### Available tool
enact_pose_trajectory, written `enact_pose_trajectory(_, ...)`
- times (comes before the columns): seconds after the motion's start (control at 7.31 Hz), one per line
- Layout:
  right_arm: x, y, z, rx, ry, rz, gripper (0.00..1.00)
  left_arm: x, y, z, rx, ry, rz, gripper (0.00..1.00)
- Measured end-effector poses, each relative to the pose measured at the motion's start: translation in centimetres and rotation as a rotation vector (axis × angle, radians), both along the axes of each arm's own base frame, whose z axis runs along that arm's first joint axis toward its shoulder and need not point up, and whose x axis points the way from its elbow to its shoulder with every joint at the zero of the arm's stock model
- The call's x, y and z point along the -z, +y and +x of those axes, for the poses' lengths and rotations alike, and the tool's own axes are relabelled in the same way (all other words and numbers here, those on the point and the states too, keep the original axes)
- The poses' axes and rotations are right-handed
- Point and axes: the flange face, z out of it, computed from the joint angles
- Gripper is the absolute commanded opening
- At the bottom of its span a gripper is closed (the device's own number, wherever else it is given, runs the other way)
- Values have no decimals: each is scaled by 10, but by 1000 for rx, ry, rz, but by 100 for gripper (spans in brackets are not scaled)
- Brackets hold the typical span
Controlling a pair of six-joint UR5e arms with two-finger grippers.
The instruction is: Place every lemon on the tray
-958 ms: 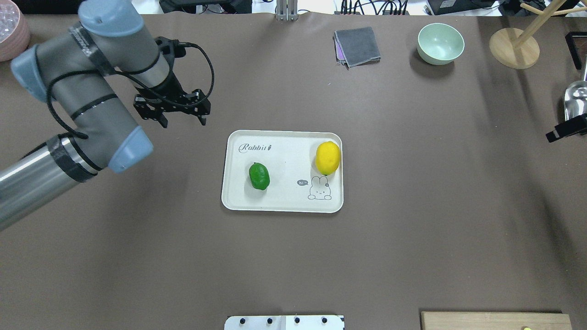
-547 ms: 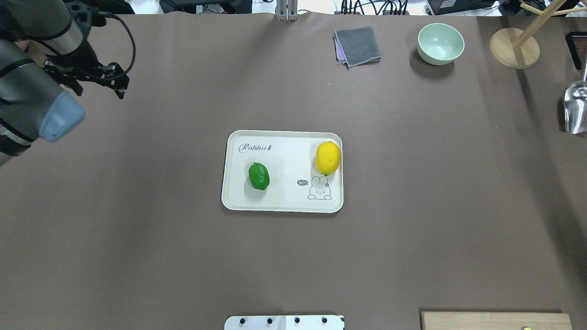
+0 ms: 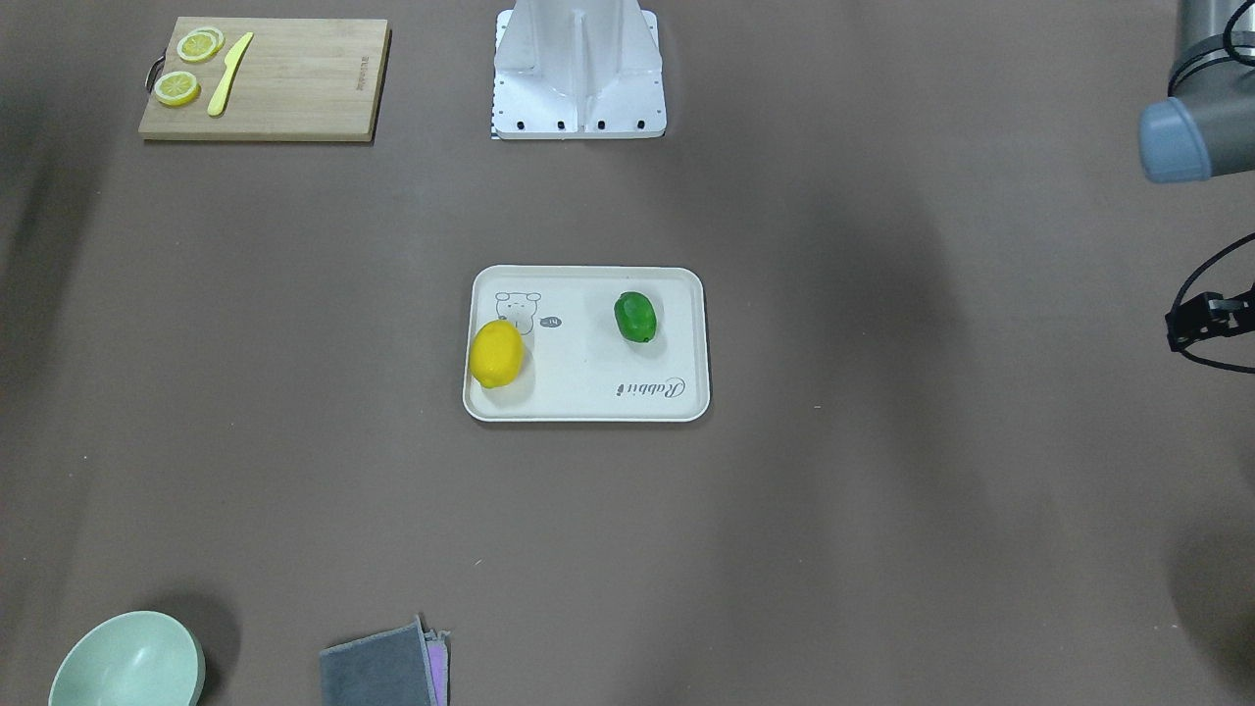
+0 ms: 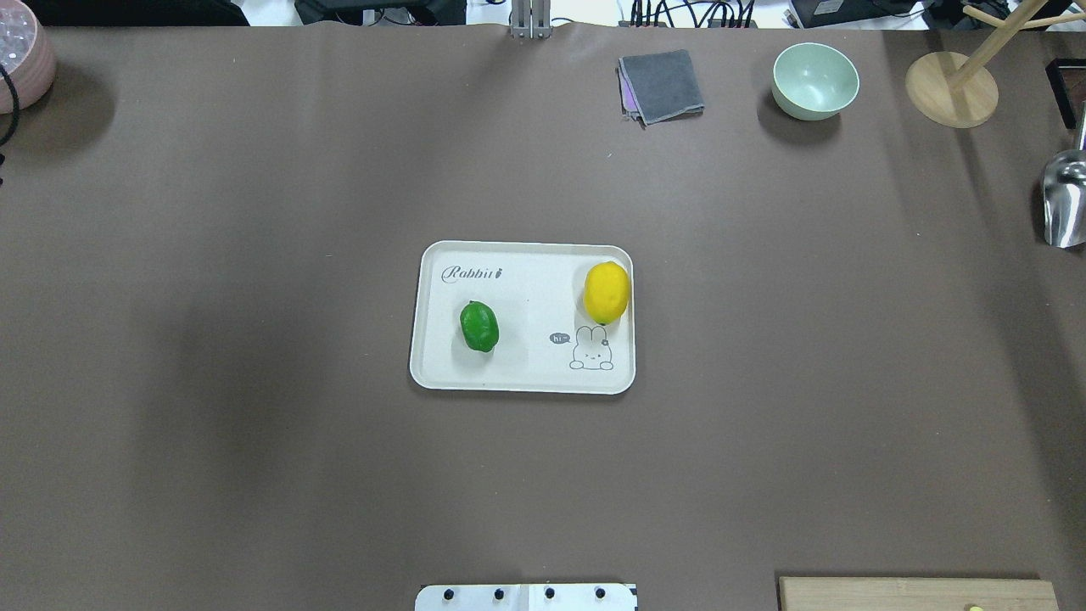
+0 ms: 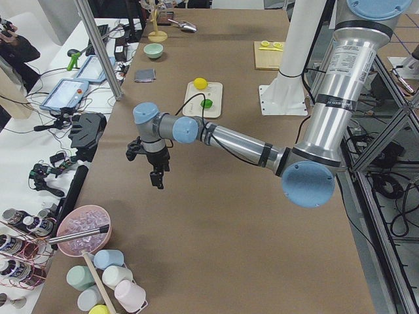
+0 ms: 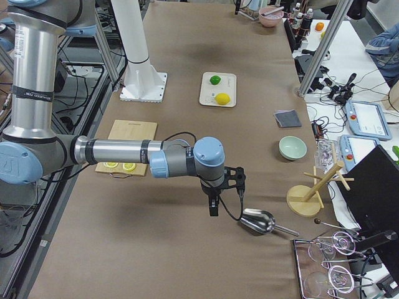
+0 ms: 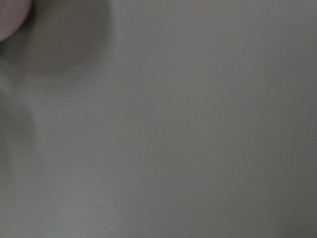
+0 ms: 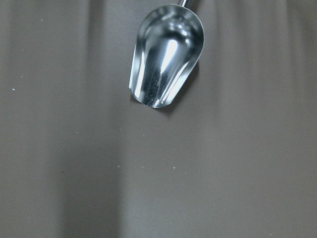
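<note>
The cream tray (image 4: 526,293) lies mid-table. The green lemon (image 4: 479,326) rests on its left half and the yellow lemon (image 4: 607,292) at its right rim; both also show in the front view, green (image 3: 635,317) and yellow (image 3: 496,354). Neither gripper shows in the overhead view. My left gripper (image 5: 157,182) hangs over bare table far to the tray's left, holding nothing that I can see. My right gripper (image 6: 224,199) hangs far to the tray's right, beside a metal scoop. The left one is open; I cannot tell whether the right one is open or shut. Neither wrist view shows fingers.
A metal scoop (image 4: 1062,199) lies at the right edge, also in the right wrist view (image 8: 166,54). A green bowl (image 4: 814,81), grey cloth (image 4: 662,85) and wooden stand (image 4: 950,89) sit at the back. A cutting board (image 3: 294,88) holds lemon slices. A pink bowl (image 4: 21,64) is back left.
My left arm has swung away to the left and out of the overhead view. The right gripper's tip has left that view's right edge. The lemons and tray have not moved.
</note>
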Motion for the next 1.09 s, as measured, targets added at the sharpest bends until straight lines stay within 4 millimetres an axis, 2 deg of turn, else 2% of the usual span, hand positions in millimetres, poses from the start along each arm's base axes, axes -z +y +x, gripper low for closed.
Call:
enact_pose_trajectory(0.27, -7, 4, 4, -15, 5, -82, 99, -7, 15, -45, 59, -1, -7, 98)
enact_pose_trajectory(0.68, -3, 5, 3, -38, -53, -137, 99, -22, 56, -90, 76, -1, 11, 98)
enact_pose_trajectory(1.09, 3, 5, 3, -44, -79, -148, 100, -51, 88, -139, 26, 20, 58, 98)
